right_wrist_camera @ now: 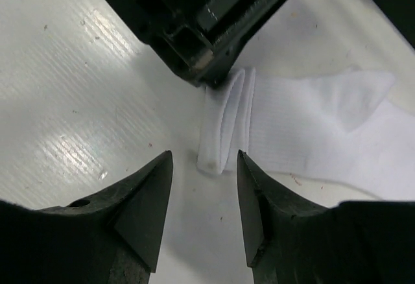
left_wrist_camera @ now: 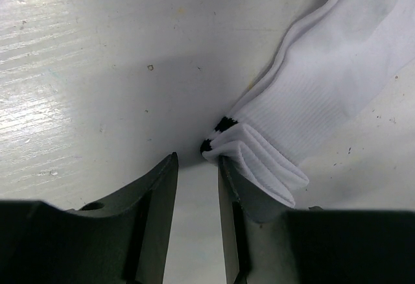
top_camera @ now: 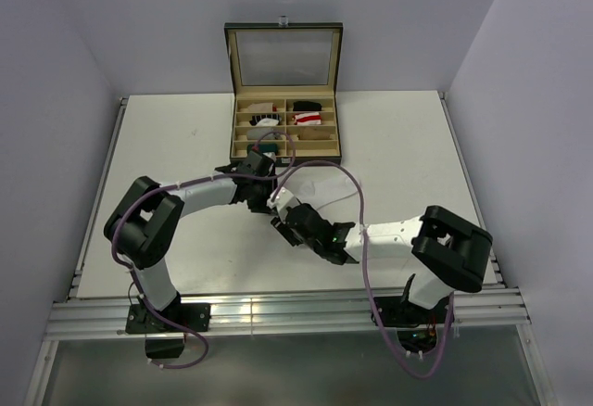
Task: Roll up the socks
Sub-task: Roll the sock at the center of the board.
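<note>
I'm rolling the white sock lying on the table. I'm judging that its folded cuff needs pinning at both ends and turning evenly toward the toe. My right gripper is standing apart and empty, with the cuff at its 12 o'clock. My left gripper is gaping too, holding nothing, and the cuff is touching its 3 o'clock finger.

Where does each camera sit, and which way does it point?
Top: high behind the robot, looking down on the table; left arm and right arm show.
Left wrist: on the left arm, looking past the left gripper at the white sock.
Right wrist: on the right arm, looking past the right gripper at the sock.
Wrist views share the sock's folded end.
</note>
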`<move>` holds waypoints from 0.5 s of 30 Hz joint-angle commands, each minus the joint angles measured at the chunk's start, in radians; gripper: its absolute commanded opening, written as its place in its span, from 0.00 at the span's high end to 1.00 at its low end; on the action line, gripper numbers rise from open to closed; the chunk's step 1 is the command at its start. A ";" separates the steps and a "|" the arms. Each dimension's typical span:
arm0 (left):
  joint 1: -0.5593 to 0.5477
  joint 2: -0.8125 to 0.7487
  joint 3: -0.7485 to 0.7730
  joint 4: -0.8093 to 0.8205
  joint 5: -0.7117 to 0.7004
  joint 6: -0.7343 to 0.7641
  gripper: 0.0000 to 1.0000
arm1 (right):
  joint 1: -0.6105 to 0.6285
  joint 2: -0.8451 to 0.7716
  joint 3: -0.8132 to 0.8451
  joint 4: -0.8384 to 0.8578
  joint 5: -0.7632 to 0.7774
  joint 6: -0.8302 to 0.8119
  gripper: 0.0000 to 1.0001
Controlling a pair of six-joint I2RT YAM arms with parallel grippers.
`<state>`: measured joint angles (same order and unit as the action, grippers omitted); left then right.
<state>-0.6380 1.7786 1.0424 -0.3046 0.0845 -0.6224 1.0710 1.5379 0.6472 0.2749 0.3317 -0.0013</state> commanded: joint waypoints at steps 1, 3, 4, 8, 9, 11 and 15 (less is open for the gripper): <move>0.008 0.039 0.004 -0.053 -0.020 0.030 0.62 | -0.003 0.037 0.029 0.090 0.013 -0.052 0.48; 0.009 0.042 0.007 -0.054 -0.017 0.030 0.62 | -0.005 0.074 0.040 0.093 0.018 -0.057 0.49; 0.009 0.042 0.008 -0.056 -0.019 0.030 0.62 | -0.005 0.085 0.045 0.090 0.020 -0.060 0.49; 0.015 0.042 0.011 -0.056 -0.011 0.032 0.62 | -0.008 0.143 0.068 0.060 0.033 -0.052 0.49; 0.017 0.041 0.011 -0.057 -0.011 0.030 0.62 | -0.008 0.166 0.072 0.050 0.039 -0.049 0.49; 0.020 0.041 0.015 -0.059 -0.005 0.033 0.62 | -0.011 0.185 0.089 0.008 0.035 -0.031 0.50; 0.031 0.038 0.025 -0.068 0.000 0.041 0.62 | -0.020 0.209 0.086 -0.026 0.037 0.000 0.52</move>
<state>-0.6212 1.7851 1.0542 -0.3168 0.0959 -0.6182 1.0634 1.7084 0.7197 0.3130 0.3538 -0.0330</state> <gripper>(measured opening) 0.376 0.497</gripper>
